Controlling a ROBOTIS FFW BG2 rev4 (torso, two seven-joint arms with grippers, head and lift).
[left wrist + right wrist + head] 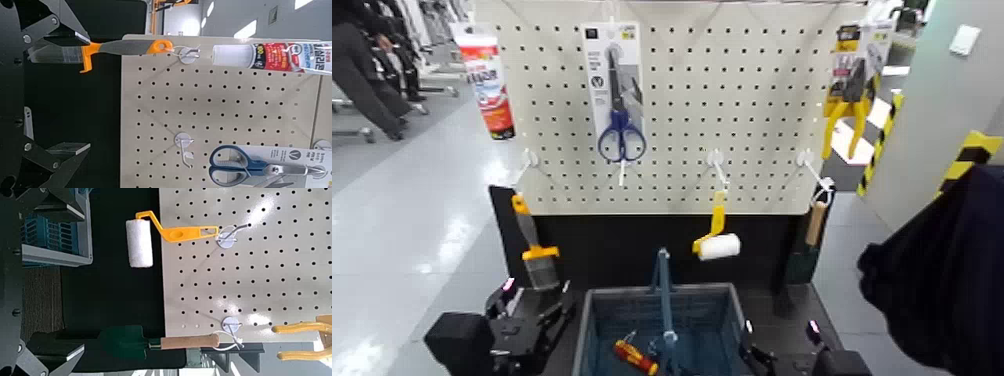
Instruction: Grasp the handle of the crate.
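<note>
Directly below my head camera, the crate sits low and centred before a black panel, its long sides running away from me toward the pegboard. It is a blue-grey plastic basket with slotted lattice walls and a paler rim. Over its middle the handle, a thin blue bail, stands upright, seen edge-on as a narrow vertical strip. Inside the crate lies a red and yellow tool, tilted on the floor of the basket beside the handle's foot. My left gripper rests just beside the crate's left wall, its fingers spread apart and holding nothing. My right gripper sits low by the crate's right wall, also spread open and empty. On the pegboard hang blue scissors, a paint roller with a yellow grip, a brush, a trowel, yellow pliers and a tube.
</note>
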